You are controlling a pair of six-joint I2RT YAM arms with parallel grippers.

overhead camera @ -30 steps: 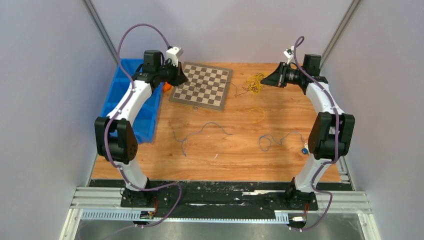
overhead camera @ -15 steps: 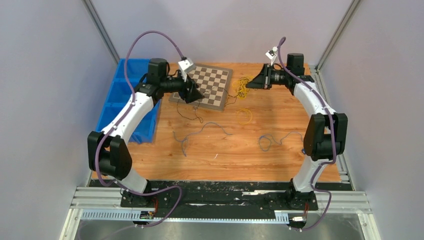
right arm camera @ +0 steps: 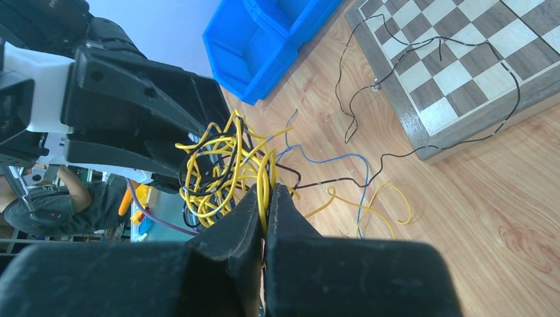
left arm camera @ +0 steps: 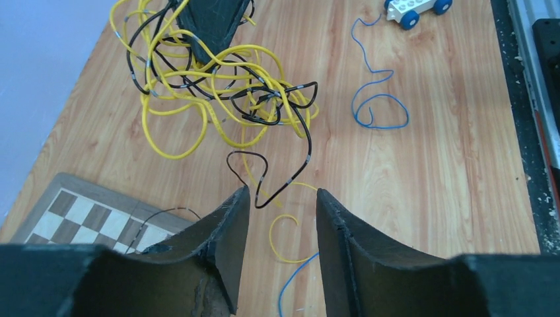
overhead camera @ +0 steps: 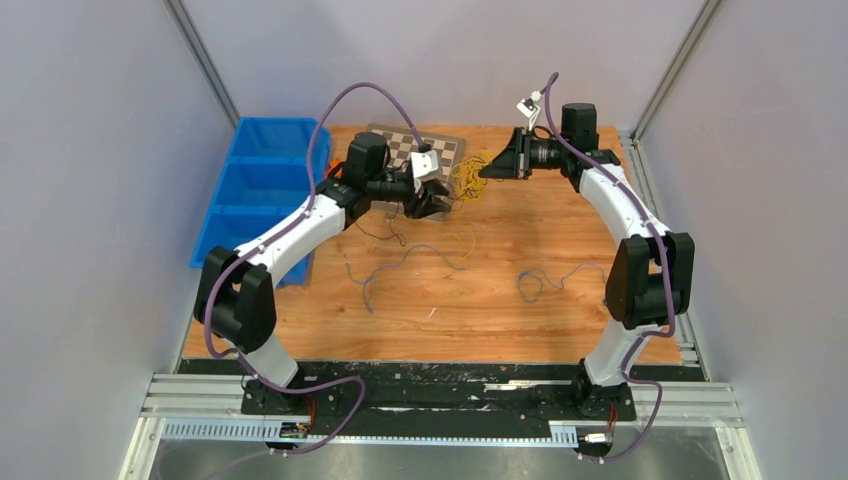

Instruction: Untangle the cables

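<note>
1. Cables of thin yellow and black wire [left arm camera: 218, 79] are bunched into one loose wad near the far side of the table. The wad is just beside the chequered wooden chessboard [right arm camera: 475, 66] and appears to hang from the right arm's grip.
2. The right pincer [right arm camera: 265, 198] is closed tight on several yellow strands at the top of the wad.
3. The left pincer [left arm camera: 277, 198] stands partly open and holds nothing. A black loop [left arm camera: 264, 188] dangling from the wad sits right at its tips, not pinched.
4. Some of the task looks done, with the blue wires lying apart from the wad, but the yellow curl and the black wire still run into it:
   - a wavy blue-grey wire [overhead camera: 405, 262] lies mid-table;
   - a looped blue wire [left arm camera: 376, 109] lies towards the right;
   - a short yellow curl [left arm camera: 272, 234] lies below the wad;
   - a thin black wire [right arm camera: 455, 42] trails across the chessboard.
5. Most of the work seems left, since the yellow and black strands in the wad are closely interlaced and each needs pulling free.
6. The orange-brown wooden table [overhead camera: 500, 320] also carries a small white toy block with blue wheels [left arm camera: 413, 8]. A blue plastic compartment bin [overhead camera: 250, 170] sits at its left edge.
7. Plain grey walls [overhead camera: 100, 150] enclose the table on three sides. An aluminium rail [overhead camera: 450, 400] runs along the near edge, where both arms are bolted.
</note>
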